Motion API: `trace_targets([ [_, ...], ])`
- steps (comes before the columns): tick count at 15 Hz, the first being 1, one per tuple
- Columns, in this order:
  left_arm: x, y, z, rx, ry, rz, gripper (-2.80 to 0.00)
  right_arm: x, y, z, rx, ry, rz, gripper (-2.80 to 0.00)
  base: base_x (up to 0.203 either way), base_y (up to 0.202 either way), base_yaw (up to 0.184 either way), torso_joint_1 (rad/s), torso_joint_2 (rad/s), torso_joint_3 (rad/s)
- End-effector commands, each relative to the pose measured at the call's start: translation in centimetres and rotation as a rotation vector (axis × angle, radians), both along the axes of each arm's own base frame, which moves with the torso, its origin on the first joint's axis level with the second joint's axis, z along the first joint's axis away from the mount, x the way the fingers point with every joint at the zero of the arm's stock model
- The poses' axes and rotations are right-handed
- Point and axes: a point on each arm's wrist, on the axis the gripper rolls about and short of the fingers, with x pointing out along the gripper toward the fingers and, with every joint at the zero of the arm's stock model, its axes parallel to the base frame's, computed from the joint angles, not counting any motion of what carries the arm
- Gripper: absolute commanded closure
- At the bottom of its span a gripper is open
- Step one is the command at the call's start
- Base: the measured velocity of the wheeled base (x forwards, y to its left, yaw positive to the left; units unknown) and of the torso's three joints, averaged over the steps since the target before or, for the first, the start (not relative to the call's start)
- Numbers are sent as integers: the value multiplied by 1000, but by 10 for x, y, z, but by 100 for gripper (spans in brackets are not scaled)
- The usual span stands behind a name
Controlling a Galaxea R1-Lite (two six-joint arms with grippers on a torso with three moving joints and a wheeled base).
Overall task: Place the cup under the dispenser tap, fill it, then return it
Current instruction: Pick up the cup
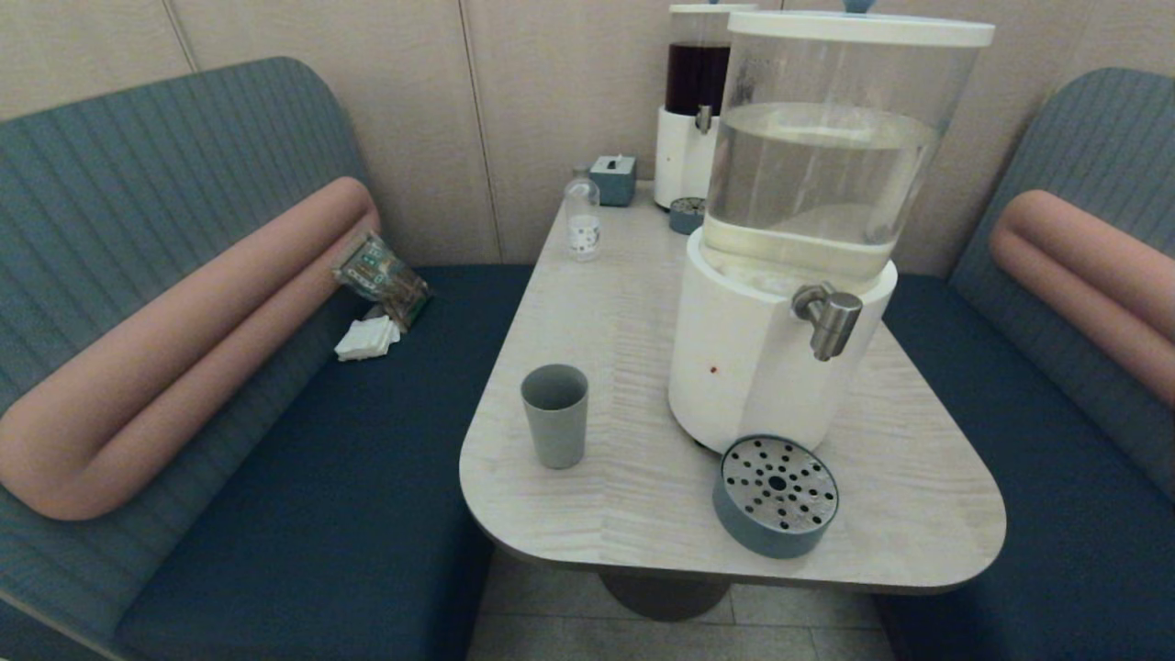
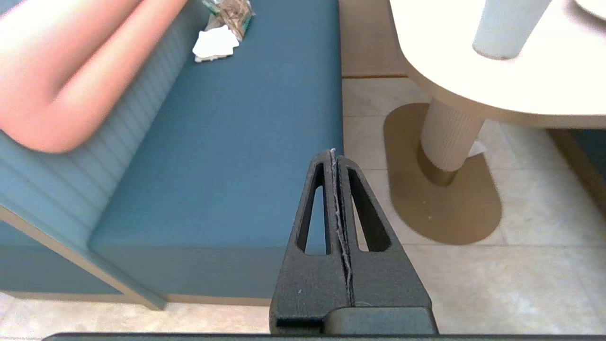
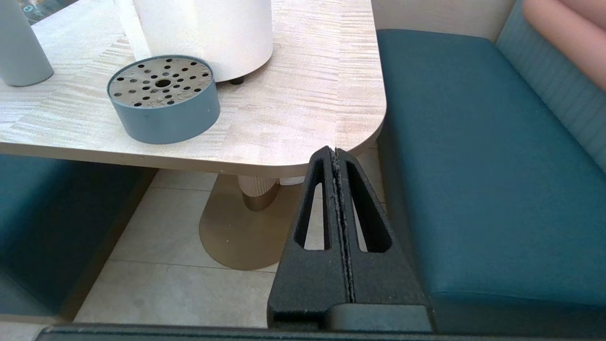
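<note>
The grey-green cup stands upright and empty on the table's near left part, left of the large dispenser. That dispenser's brushed-steel tap juts out over a round blue drip tray with a perforated metal top. Neither arm shows in the head view. My left gripper is shut and empty, low beside the left bench, with the cup above it on the table. My right gripper is shut and empty below the table's near right corner; the drip tray and the cup show beyond it.
A second dispenser with dark liquid, a small blue tray, a small clear bottle and a tissue box stand at the table's far end. Blue benches flank the table; a packet and napkins lie on the left one.
</note>
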Motion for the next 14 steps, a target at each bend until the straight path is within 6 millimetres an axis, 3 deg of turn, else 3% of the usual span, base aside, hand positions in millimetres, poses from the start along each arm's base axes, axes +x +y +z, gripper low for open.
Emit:
trace_targets([
  [1, 0, 0, 0, -6, -1, 1, 0, 1, 0, -4, 0, 13, 1, 0, 0, 0, 0, 0, 0, 0],
  [6, 0, 0, 1, -2, 4, 6, 0, 1, 0, -4, 1, 14, 1, 0, 0, 0, 0, 0, 0, 0],
  [7, -3, 0, 9, -6, -19, 5, 0, 1, 0, -4, 1, 15, 1, 0, 0, 0, 0, 0, 0, 0],
  [10, -16, -1, 71, -12, -116, -20, 0, 1, 0, -4, 1, 14, 0, 0, 0, 0, 0, 0, 0, 0],
  [14, 10, -4, 151, -92, -44, -175, 0, 1, 0, -4, 1, 14, 1, 0, 0, 0, 0, 0, 0, 0],
])
